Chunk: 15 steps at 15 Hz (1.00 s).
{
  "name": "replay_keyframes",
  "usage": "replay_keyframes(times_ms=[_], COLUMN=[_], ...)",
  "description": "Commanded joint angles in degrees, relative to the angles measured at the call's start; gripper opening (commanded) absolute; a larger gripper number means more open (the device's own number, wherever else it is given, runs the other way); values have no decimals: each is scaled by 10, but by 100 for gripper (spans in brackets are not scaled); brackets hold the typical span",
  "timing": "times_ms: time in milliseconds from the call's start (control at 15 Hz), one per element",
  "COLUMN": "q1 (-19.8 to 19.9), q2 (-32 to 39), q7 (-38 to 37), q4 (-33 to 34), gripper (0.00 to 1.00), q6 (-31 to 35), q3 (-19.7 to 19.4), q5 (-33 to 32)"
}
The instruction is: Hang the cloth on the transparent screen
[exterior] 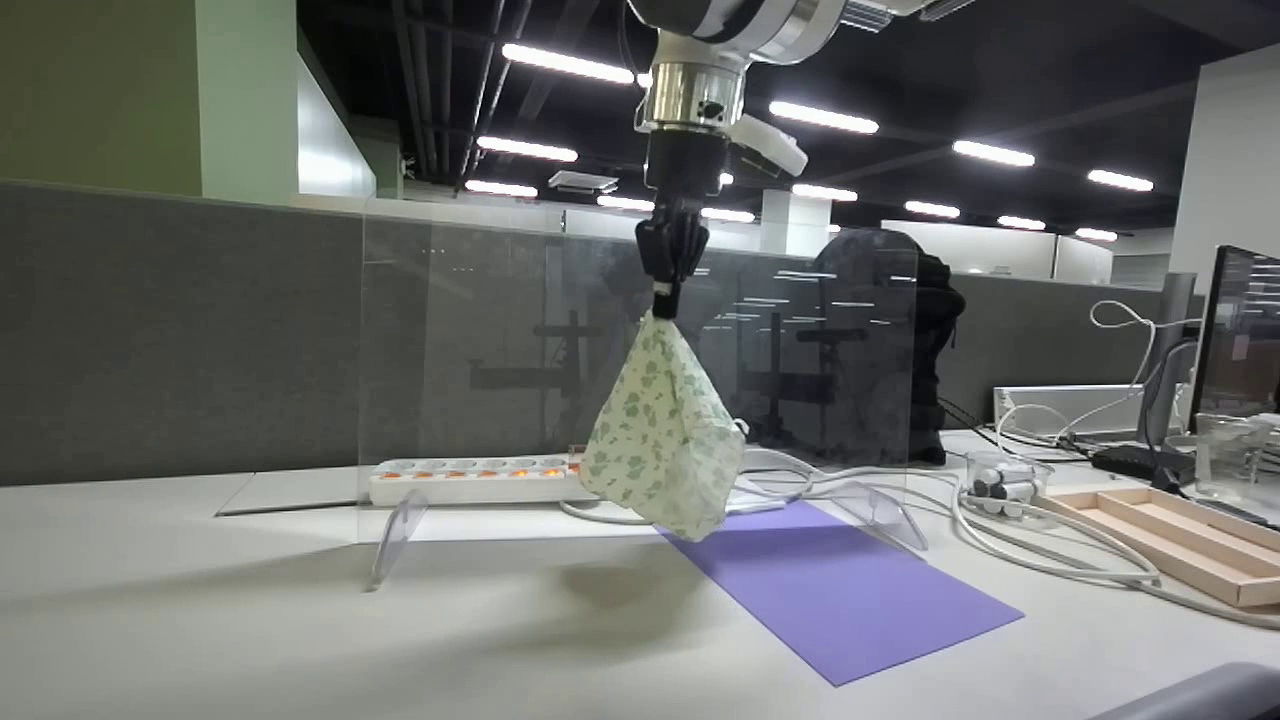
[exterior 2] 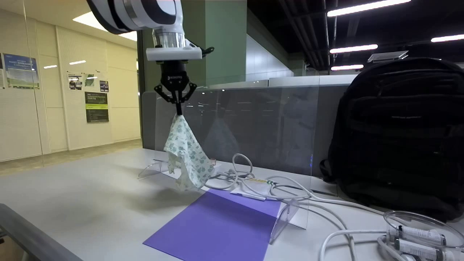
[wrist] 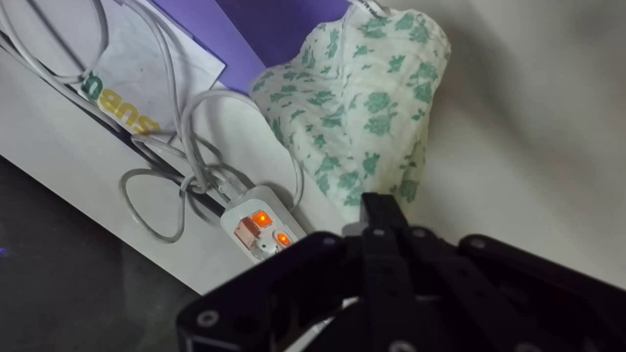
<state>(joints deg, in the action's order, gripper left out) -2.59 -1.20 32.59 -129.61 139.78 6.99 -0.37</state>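
Note:
The cloth (exterior: 662, 430) is pale whitish-green with green leaf shapes. It hangs as a tapered drape below my gripper (exterior: 666, 305), which pinches it at its top. The gripper (exterior 2: 178, 110) and cloth (exterior 2: 188, 156) show in both exterior views, with the cloth held above the table and a shadow under it. In the wrist view the fingertips (wrist: 384, 210) are closed together on the cloth (wrist: 362, 102). The transparent screen (exterior: 460, 330) stands upright on clear feet behind the cloth; it also shows in an exterior view (exterior 2: 261, 119). The fingertips are a little below its top edge.
A purple sheet (exterior: 850, 590) lies on the table partly under the screen. Behind the screen are a lit power strip (exterior: 480, 482), loose cables (exterior 2: 246, 174), a black backpack (exterior 2: 398, 137) and a grey partition (exterior: 180, 340). A wooden tray (exterior: 1170, 540) sits to the side.

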Motion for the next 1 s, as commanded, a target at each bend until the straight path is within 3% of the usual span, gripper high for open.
replay_keyframes(times_ms=[0,533,933], q1=[-24,-46,-34], q2=[-20,-35,-19], q7=[-5,-42,-131], q4=[12,90,194], gripper=[0,0,0], q6=[11,64,88], q3=[0,-1,-1], q5=[19,-1,-80])
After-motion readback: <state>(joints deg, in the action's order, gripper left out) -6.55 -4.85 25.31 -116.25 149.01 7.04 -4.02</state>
